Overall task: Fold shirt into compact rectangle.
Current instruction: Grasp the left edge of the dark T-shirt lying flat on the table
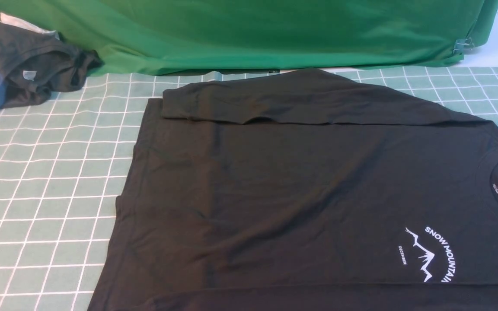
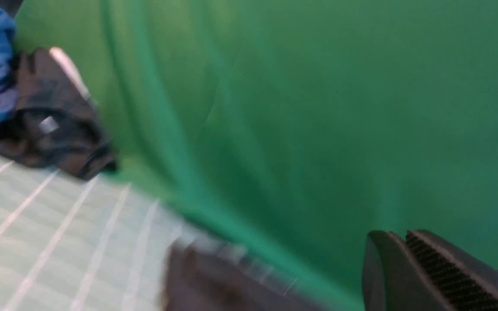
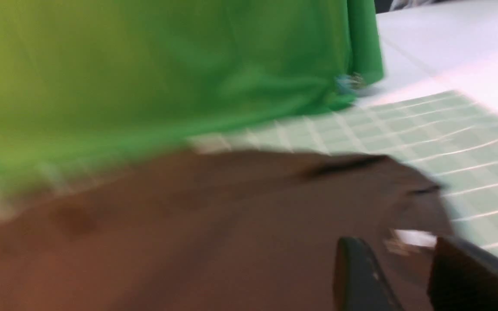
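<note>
The right gripper (image 3: 395, 247) is hanging over the collar end of the shirt (image 1: 296, 194). Its jaws are standing partly apart and gripping nothing, and the white neck label (image 3: 413, 238) is showing just beyond its fingertips. The left gripper (image 2: 398, 238) is closed on nothing, with the shirt's hem end lying below and ahead of it. The next fold is probably starting from these two ends. To do it well, each gripper should be pinching every layer at the edge, lifting evenly and keeping the cloth taut. The shirt is lying flat and black, with its print (image 1: 432, 255) facing up and both sleeves (image 1: 301, 106) already folded across its body.
</note>
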Tool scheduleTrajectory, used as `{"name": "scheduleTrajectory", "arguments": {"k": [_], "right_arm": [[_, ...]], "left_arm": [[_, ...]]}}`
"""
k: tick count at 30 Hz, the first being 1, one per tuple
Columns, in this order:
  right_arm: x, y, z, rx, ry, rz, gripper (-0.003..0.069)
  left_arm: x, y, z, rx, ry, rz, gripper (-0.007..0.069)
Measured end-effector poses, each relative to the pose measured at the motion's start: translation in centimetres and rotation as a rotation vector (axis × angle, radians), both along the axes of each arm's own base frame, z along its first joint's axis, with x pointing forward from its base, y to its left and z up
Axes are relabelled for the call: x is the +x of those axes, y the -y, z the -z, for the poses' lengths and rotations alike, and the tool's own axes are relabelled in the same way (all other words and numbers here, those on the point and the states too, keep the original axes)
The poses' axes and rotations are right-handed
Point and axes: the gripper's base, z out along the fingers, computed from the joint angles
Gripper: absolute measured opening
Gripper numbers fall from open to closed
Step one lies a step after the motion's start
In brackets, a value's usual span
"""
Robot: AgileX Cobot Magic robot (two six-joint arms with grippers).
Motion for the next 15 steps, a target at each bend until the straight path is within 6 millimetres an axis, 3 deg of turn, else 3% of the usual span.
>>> {"name": "scheduleTrajectory", "arguments": {"k": [4, 8, 12, 15], "right_arm": [[-0.1, 0.3, -1.2, 0.283, 0.129, 0.018, 0.024], [-0.2, 0.5, -1.7, 0.332, 0.189, 0.025, 0.024], [-0.2, 0.5, -1.9, 0.339, 0.209, 0.027, 0.0239], [-0.2, 0.6, -2.1, 0.353, 0.235, 0.029, 0.0232]], "left_arm": [[-1.4, -0.7, -3.1, -0.09, 0.318, -0.043, 0.0015], [-2.5, 0.0, -8.1, -0.004, 0.329, 0.008, 0.0015], [-1.3, 0.9, -12.1, 0.123, -0.085, 0.08, 0.0015], [1.8, 1.5, -12.4, 0.301, -0.533, 0.154, 0.0015]]}}
